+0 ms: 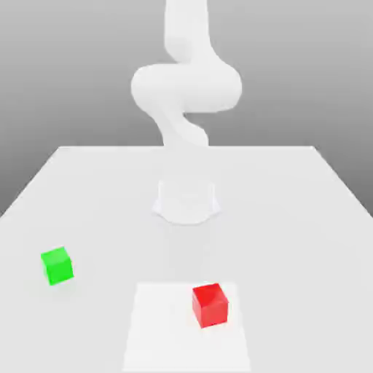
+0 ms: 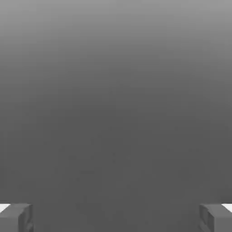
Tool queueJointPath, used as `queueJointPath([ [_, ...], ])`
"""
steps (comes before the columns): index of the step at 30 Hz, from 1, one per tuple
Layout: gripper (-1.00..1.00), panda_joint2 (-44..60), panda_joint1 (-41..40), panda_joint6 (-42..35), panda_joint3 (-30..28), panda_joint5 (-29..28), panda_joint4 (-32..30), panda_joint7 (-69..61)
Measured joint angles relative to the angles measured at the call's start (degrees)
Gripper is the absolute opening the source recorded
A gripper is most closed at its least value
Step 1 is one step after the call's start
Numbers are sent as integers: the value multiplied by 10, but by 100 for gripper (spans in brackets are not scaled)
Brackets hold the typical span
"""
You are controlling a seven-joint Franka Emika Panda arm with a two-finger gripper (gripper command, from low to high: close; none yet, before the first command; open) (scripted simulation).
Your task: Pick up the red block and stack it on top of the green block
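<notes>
You have the red block (image 1: 210, 304) sitting on the table (image 1: 291, 218) close to its near edge, a little toward the exterior view's right, on a paler square patch (image 1: 156, 328). The green block (image 1: 57, 265) rests well apart from it, near the table's edge on the exterior view's left (both cubes sit flat). In the hand view your gripper (image 2: 116, 217) has its fingertips (image 2: 16, 216) spread wide, with nothing between them.
</notes>
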Motion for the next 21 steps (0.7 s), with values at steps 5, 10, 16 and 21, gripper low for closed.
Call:
queueJointPath([
  [5,0,111,15,65,-1,-2,-62,-27],
  [10,0,216,29,127,-1,-2,-121,-52],
  [16,0,340,40,200,4,0,-192,-85],
  [21,0,444,48,269,6,0,-231,-104],
])
